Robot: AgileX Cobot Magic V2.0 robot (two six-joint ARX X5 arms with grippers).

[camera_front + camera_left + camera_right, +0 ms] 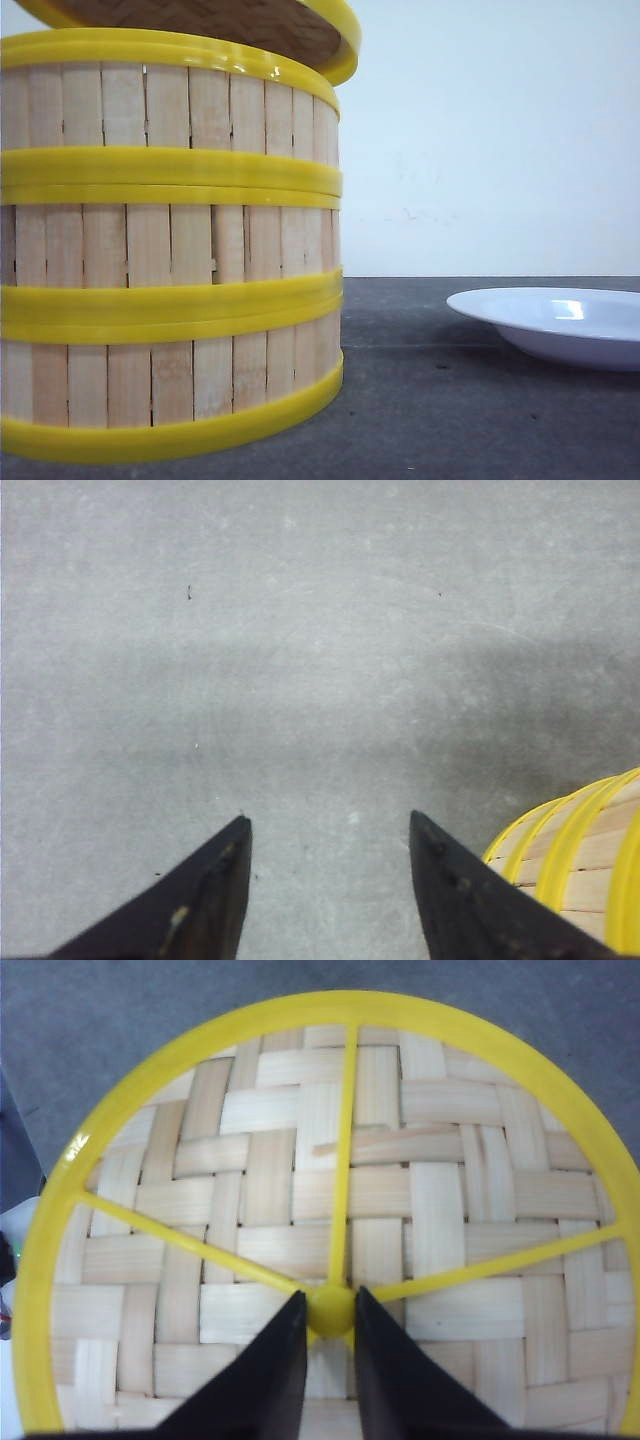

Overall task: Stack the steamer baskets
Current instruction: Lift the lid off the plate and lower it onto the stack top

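Three round steamer baskets [170,245] sit one on top of another in a straight tower on the gray table, with pale wooden slats and yellow rims

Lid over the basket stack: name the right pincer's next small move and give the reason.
Probably lower it level onto the stack. The right pincer is shut on the lid at its yellow centre knob, and the front view shows the lid tilted above the top rim of the three stacked steamer baskets, not yet seated.
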